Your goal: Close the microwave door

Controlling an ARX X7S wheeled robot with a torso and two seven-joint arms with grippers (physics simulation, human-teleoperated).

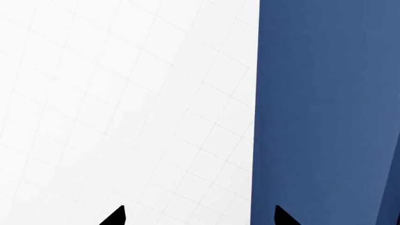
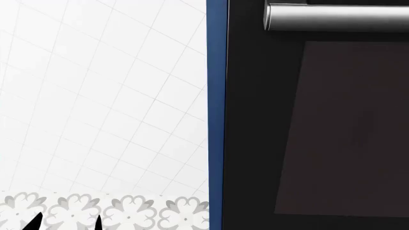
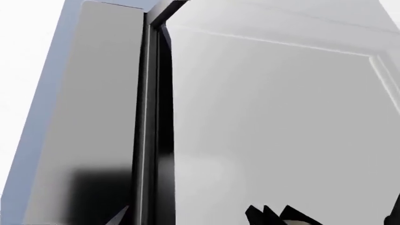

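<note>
- Right gripper [image 3: 325,216]: only dark fingertips show at the edge of the right wrist view. Nothing visible between them; cannot tell whether spread or clenched.
- Just ahead of those tips: a broad pale grey panel with a recessed border [image 3: 269,117], filling the view from 12 to 3 o'clock. Probably the microwave door's face, though I cannot confirm it.
- At 10 o'clock from the tips: a tall black vertical seam [image 3: 150,131], long axis upright, with a flat grey slab [image 3: 87,112] beyond it.
- Right arm looks nearer the task's thing; judged, not seen.
- Left gripper [image 1: 200,216]: two black tips well apart, released, holding nothing. Ahead: white tiled wall [image 1: 125,103] and a blue vertical panel [image 1: 325,112].
- Head view: black glass-fronted appliance [image 2: 332,129] with a brushed steel bar handle [image 2: 338,17] at 1 o'clock; blue edge [image 2: 217,115] alongside. White tiled wall lies toward 9 o'clock.
</note>
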